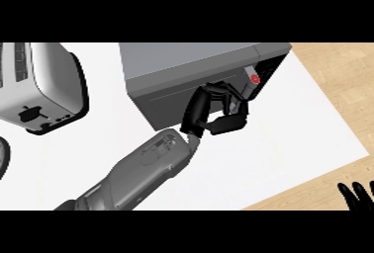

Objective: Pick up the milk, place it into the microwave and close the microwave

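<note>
While our left robot hand point(219, 111) sits curled against the microwave point(191, 74) door, apparently gripping nothing, the milk point(254, 81) stands just beyond it inside (barely visible). Risk: door jams on carton if it protrudes. Right robot hand point(358, 195) rests open, far right.

Bare white countertop point(292, 138) lies open right of and below the grey box-shaped microwave point(190, 64). The left hand point(219, 111) occupies the microwave's front. A silver black-based toaster point(44, 84) blocks the far left.
</note>
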{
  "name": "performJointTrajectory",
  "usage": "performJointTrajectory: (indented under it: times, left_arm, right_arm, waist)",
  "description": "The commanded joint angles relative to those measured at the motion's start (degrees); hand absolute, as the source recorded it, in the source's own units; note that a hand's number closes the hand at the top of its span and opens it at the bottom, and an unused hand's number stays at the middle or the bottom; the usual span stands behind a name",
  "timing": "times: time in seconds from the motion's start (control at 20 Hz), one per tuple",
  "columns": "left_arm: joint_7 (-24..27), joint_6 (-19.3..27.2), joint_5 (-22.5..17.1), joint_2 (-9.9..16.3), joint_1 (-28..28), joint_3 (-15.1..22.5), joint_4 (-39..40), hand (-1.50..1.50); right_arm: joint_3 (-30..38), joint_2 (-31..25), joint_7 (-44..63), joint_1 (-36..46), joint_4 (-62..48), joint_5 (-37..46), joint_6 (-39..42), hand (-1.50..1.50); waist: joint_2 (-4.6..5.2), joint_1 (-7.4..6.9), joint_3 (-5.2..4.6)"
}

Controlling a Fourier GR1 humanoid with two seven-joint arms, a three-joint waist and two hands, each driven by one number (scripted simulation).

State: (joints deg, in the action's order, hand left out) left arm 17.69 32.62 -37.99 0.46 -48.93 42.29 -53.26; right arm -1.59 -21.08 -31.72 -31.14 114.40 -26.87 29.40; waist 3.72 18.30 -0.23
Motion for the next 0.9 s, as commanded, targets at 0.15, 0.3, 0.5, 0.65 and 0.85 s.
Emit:
performJointTrajectory:
  times: [0.15,0.3,0.5,0.65,0.85]
  left_arm:
    - [1.9,-0.2,-2.7,-0.4,-5.1,-1.5,5.0,1.5]
    - [3.0,-0.6,-3.8,-0.4,-5.0,-1.8,5.4,1.5]
    - [4.6,0.4,-4.2,-0.4,-4.9,-1.3,6.4,1.5]
    - [5.1,0.4,-5.1,-0.4,-5.0,-1.0,6.5,1.5]
    - [6.4,0.7,-5.7,-0.4,-5.4,-0.8,7.3,1.5]
  right_arm:
    - [0.5,-1.8,0.7,-0.5,1.8,-2.5,1.9,-1.5]
    - [0.5,-2.0,1.2,-0.5,3.0,-3.4,1.8,-1.5]
    - [1.6,-3.1,1.2,-1.1,3.5,-3.9,2.3,-1.5]
    - [2.4,-3.4,1.1,-0.8,5.5,-4.6,2.2,-1.5]
    - [2.9,-4.0,1.8,-1.4,6.1,-6.2,2.2,-1.5]
  waist:
    - [0.88,1.47,0.18]
    - [1.05,1.38,0.09]
    - [0.99,2.14,0.2]
    - [0.85,2.59,0.11]
    - [1.1,2.54,0.15]
